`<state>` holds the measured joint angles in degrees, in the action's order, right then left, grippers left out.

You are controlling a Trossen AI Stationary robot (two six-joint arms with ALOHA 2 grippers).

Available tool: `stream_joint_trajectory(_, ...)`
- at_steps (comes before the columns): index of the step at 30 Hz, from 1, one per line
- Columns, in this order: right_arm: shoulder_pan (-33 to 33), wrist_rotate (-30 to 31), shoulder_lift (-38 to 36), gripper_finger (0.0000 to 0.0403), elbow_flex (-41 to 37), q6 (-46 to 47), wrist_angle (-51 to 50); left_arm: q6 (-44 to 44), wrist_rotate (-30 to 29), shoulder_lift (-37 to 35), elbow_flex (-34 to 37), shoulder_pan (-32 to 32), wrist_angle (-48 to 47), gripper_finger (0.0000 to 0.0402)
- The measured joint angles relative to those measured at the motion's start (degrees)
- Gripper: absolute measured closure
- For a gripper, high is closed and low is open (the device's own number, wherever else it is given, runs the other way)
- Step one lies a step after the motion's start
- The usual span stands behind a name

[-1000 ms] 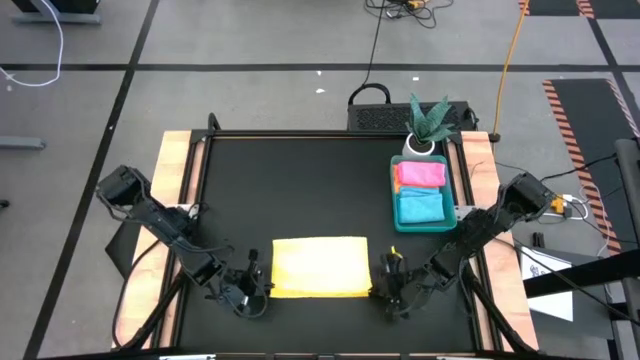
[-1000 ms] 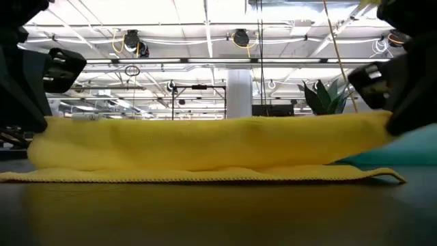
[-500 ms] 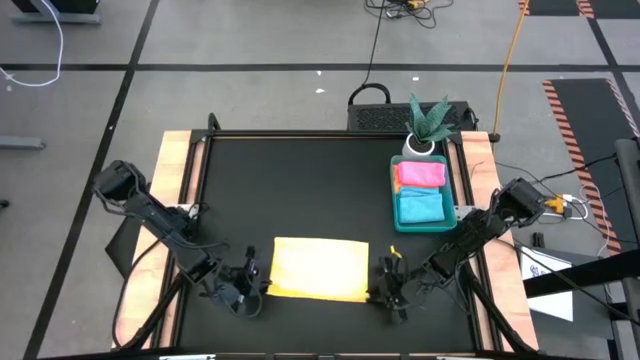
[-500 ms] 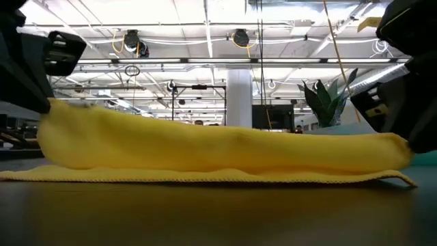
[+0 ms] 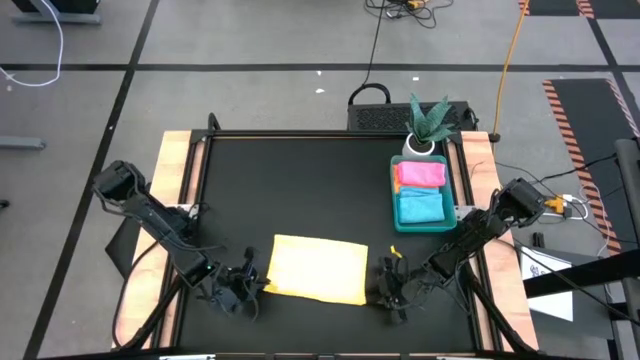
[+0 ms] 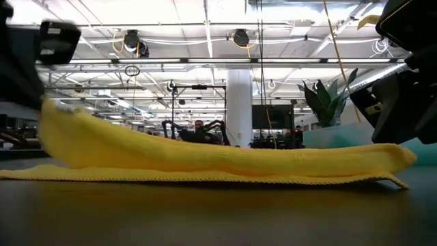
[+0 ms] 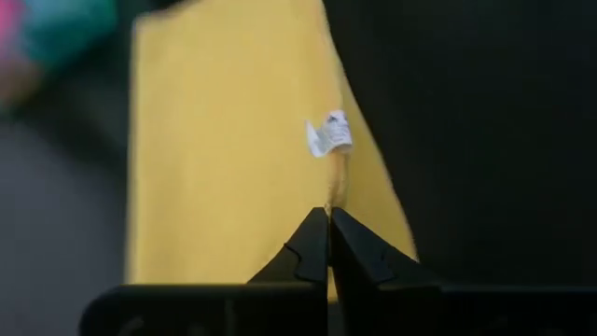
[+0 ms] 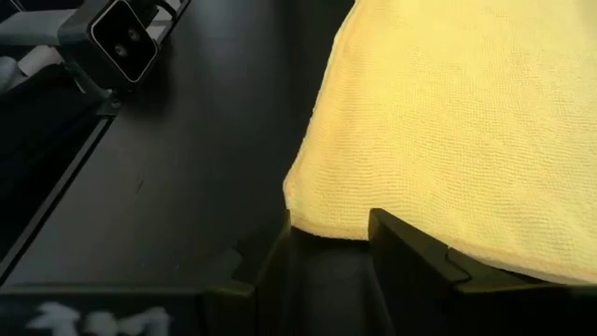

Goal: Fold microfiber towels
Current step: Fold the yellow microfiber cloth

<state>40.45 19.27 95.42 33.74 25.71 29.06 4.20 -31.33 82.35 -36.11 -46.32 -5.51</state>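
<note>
Yellow towel (image 5: pixel 318 269) lies folded near the front edge of the black table (image 5: pixel 290 190), its long axis running left to right, slightly skewed. Its left end is lifted, pinched in the tightly closed left gripper (image 5: pixel 247 287); a small white tag (image 7: pixel 328 133) shows near that edge. The right gripper (image 5: pixel 388 292) sits at the towel's right end with its fingers parted, holding nothing. One pink towel (image 5: pixel 420 173) and one blue towel (image 5: pixel 420 207) rest folded in the green tray (image 5: pixel 394 192) at right. Four towels show.
</note>
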Motion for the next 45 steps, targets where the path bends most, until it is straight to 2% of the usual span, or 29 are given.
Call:
stream_joint_trajectory(4,0.0,0.0,0.0,0.0262,0.0,0.6,-0.1,-4.3,-4.5,0.0,-4.0,-0.9,-4.9,0.0394)
stream_joint_trajectory(7,0.0,0.0,0.0,0.0261,0.0,0.6,-0.1,-4.6,-5.2,0.0,-6.0,-1.4,-9.3,0.0397)
stream_joint_trajectory(13,0.0,0.0,0.0,0.0261,0.0,0.6,-0.1,1.7,-3.0,0.9,-3.7,-1.5,-10.8,0.0393)
stream_joint_trajectory(20,0.0,0.0,0.0,0.0261,0.0,0.6,-0.1,1.9,-1.9,2.7,-3.6,-2.4,-11.0,0.0385)
stream_joint_trajectory(25,0.0,0.1,0.0,0.0261,0.0,0.6,-0.1,-3.4,-5.7,2.3,-7.7,-3.7,-16.3,0.0397)
stream_joint_trajectory(28,0.0,0.1,0.0,0.0261,0.0,0.6,-0.1,-3.0,-8.4,2.3,-10.2,-4.2,-22.7,0.0393)
stream_joint_trajectory(30,0.0,0.1,0.0,0.0261,0.0,0.6,-0.1,-1.3,-8.7,2.3,-10.2,-4.2,-23.6,0.0392)
stream_joint_trajectory(36,0.0,0.1,0.0,0.0261,0.0,0.5,-0.1,4.8,-3.8,4.2,-8.4,-4.5,-24.0,0.0393)
stream_joint_trajectory(41,0.0,0.1,0.0,0.0261,0.0,0.5,0.2,9.7,1.4,6.4,-8.3,-4.4,-24.1,0.0365)
stream_joint_trajectory(45,-0.3,0.0,0.0,0.0261,0.0,0.4,2.5,15.8,5.8,5.4,-8.4,-3.3,-26.2,0.0326)
